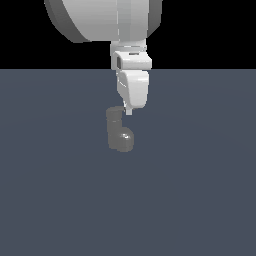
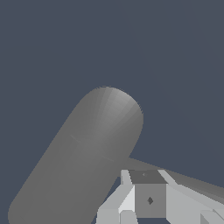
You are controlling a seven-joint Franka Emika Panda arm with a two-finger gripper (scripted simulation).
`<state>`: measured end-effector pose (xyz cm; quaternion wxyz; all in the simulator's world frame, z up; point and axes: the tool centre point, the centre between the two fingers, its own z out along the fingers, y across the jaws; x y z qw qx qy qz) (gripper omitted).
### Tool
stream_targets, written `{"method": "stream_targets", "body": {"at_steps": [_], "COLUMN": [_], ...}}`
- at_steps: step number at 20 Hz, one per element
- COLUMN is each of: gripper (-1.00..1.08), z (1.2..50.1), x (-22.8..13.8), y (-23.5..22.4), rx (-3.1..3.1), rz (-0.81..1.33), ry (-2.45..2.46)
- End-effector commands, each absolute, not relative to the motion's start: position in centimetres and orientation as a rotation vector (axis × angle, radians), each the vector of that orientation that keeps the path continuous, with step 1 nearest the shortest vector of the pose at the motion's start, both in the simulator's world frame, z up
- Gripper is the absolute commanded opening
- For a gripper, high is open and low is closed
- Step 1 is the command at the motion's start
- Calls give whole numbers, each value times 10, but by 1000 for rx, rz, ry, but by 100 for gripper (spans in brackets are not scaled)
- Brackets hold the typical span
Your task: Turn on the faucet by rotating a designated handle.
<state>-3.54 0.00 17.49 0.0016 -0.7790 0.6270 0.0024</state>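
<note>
The faucet (image 1: 119, 131) is a dull-grey stubby cylinder standing on the grey-blue floor, with a rounded shiny bulge low on its side toward the exterior view's right. My white gripper (image 1: 128, 110) hangs straight down, with its tips at the faucet's top edge on that same side. In the exterior view the gripper hides the handle. In the wrist view the faucet body (image 2: 87, 153) fills the middle, and the thin flat handle (image 2: 201, 185) runs sideways from it, right past my gripper (image 2: 148, 201). The fingers look pressed together with nothing between them.
The flat grey-blue floor (image 1: 200, 190) stretches all around the faucet, with a black background behind it. The large white arm links (image 1: 100, 20) hang above the faucet. No other objects show.
</note>
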Motion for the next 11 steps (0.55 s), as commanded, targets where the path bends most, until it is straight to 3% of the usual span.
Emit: {"method": "stream_targets", "body": {"at_steps": [1, 11], "gripper": [-100, -100], "z": [173, 173], "x": [-28, -10], "y": [-18, -43], "rx": [-2424, -2412], "rz": [2, 0], "ry": [1995, 2013]}}
